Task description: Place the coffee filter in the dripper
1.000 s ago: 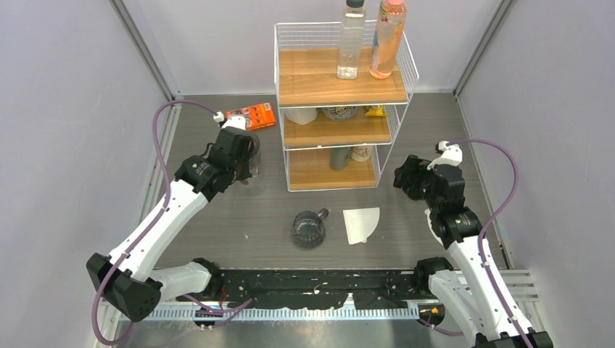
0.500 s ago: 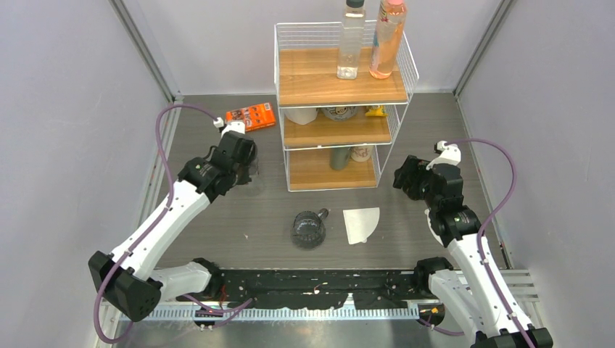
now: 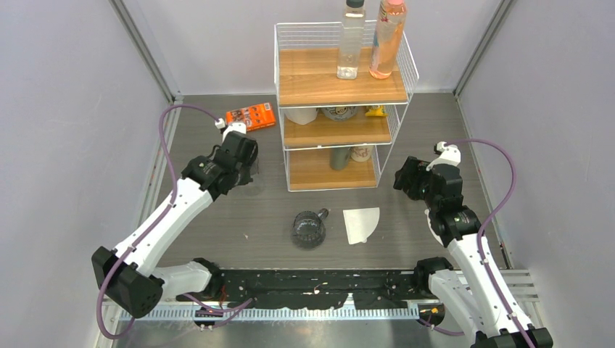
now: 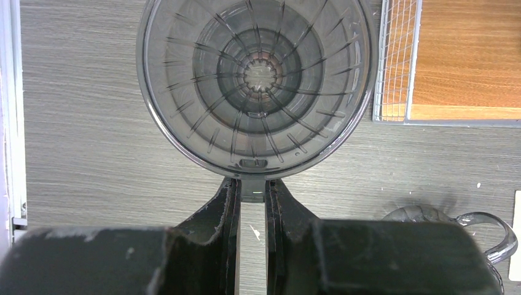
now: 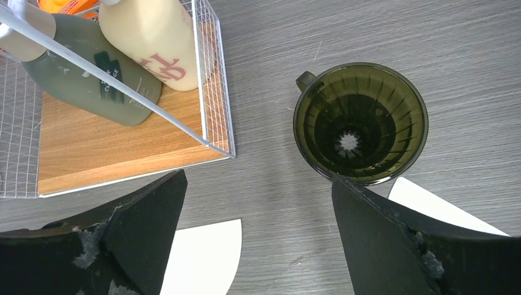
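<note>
My left gripper (image 3: 243, 167) is shut on the rim tab of a clear grey ribbed dripper (image 4: 255, 86). It holds the dripper left of the rack, over the table; from above the dripper (image 3: 252, 176) looks faint. A dark ribbed glass jug with a handle (image 3: 309, 228) stands on the table in the front middle; the right wrist view (image 5: 360, 123) shows a dark green dripper right of the rack. A white fan-shaped coffee filter (image 3: 360, 222) lies flat just right of the jug. My right gripper (image 3: 403, 178) is open and empty, right of the filter. White paper (image 5: 203, 258) shows between its fingers.
A white wire rack with wooden shelves (image 3: 341, 87) stands at the back middle, bottles on top and on its bottom shelf (image 5: 92, 80). An orange packet (image 3: 250, 116) lies at the back left. More white paper (image 5: 442, 206) shows past my right finger.
My left gripper has moved slightly down and nearer with the clear dripper in it. The right arm, glass jug and filter have not moved.
</note>
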